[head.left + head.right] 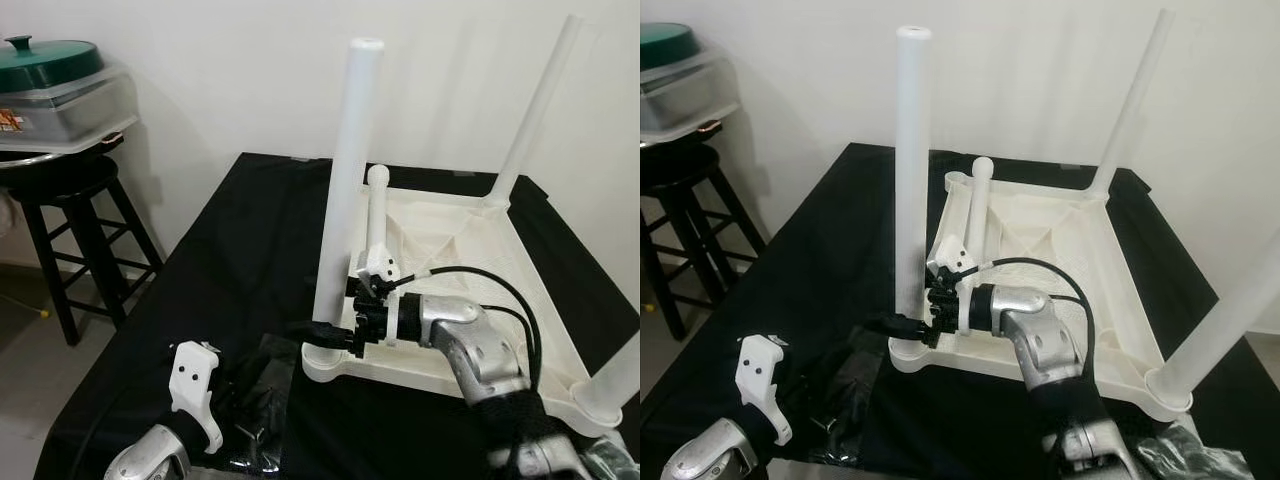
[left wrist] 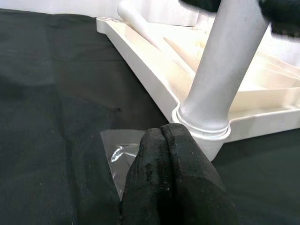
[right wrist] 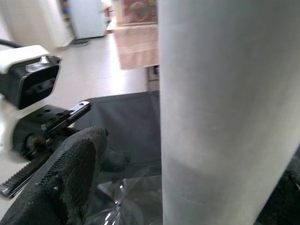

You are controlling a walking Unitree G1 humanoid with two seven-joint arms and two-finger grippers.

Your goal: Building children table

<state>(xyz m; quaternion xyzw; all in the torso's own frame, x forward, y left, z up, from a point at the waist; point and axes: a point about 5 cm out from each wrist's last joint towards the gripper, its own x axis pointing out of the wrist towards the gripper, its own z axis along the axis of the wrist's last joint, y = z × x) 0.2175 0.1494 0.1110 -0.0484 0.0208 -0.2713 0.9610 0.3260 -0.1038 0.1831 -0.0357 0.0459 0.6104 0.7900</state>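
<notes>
Table: white plastic children's table top [image 1: 470, 250] lies upside down on the black cloth-covered work surface [image 1: 230, 250]; three white tubular legs stand in its corners; a fourth white leg [image 1: 376, 215] lies loose inside the tray
Near leg: tall white plastic leg [image 1: 345, 190] upright in the near left corner socket
Right gripper [image 1: 325, 333]: at the base of that leg; black fingers [image 3: 70, 173] on either side of the tube, open around it
Left gripper [image 2: 171, 183]: low over the cloth just beside the same corner; fingers pressed together, empty
Wrapping: crumpled clear plastic bag [image 2: 119, 154] on the cloth under the left gripper
Background: black wooden stool [image 1: 75, 220] left of the table, carrying a clear plastic bin [image 1: 65, 105] with a green lid [image 1: 50, 60] on top
</notes>
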